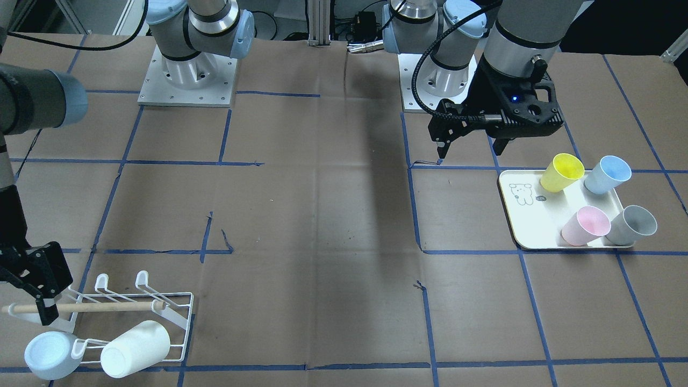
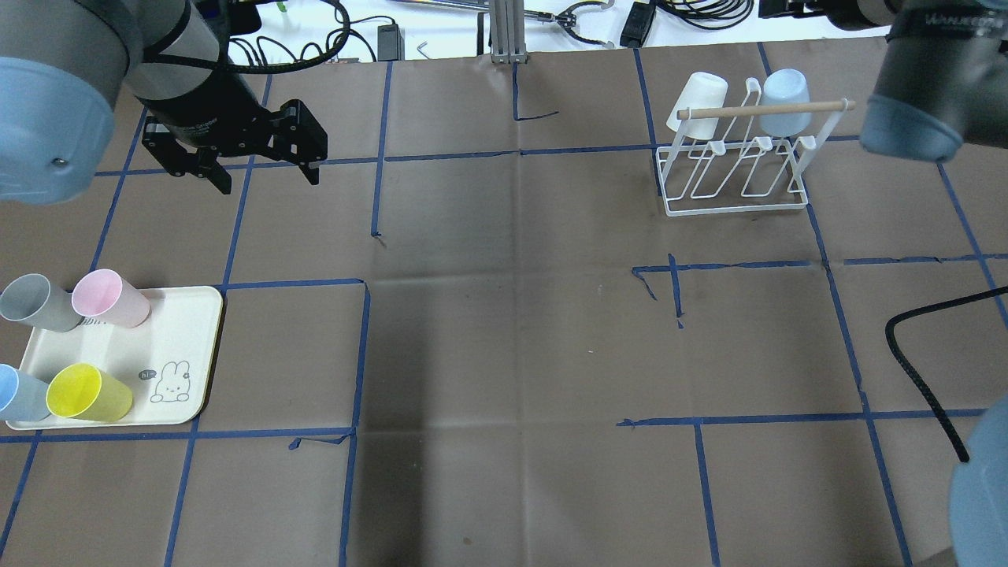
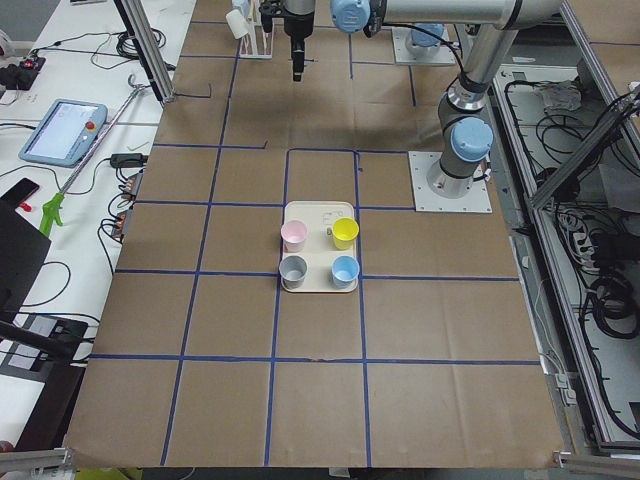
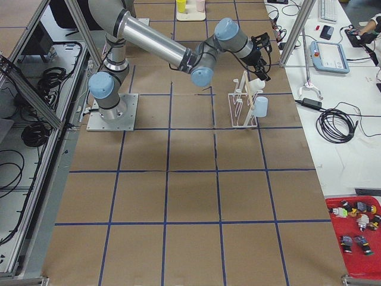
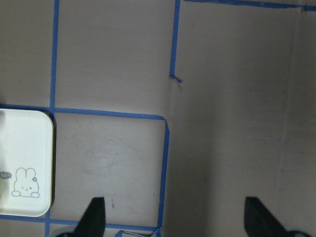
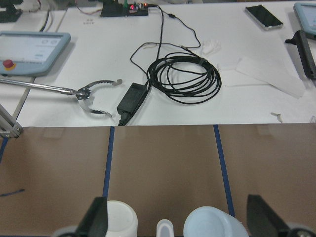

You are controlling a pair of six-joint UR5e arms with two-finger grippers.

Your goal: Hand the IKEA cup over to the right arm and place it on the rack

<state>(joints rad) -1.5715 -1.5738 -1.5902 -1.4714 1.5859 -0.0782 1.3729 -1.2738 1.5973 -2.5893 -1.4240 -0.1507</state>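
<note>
Four cups stood mouth-up on the cream tray [image 1: 518, 215], one toward each corner: yellow cup [image 1: 562, 172], blue cup [image 1: 607, 174], pink cup [image 1: 586, 226], grey cup [image 1: 631, 224]. They were plain tapered tumblers with a matte finish and no handles, close to one another but not touching. None was gripped.

The left gripper [image 2: 268, 179] hung above bare table beside the tray. Its fingers were spread wide and held nothing, and it was not over any cup. Its wrist view showed only the tray's corner at the left edge.

The right gripper [image 6: 177, 217] was also spread wide and empty. It was poised right by the rack [image 2: 736, 201], which held a white cup [image 2: 697, 98] and a pale blue cup [image 2: 787, 101] upside down near the dowel [image 2: 756, 110].

Judgement: between cycles, with the pick step due. The next move calls for the left gripper to shift over the tray, come down around one cup wall (which cup, cannot tell) and close without knocking its neighbours. It then carries the cup mid-table for handover. Four prongs appeared free.
</note>
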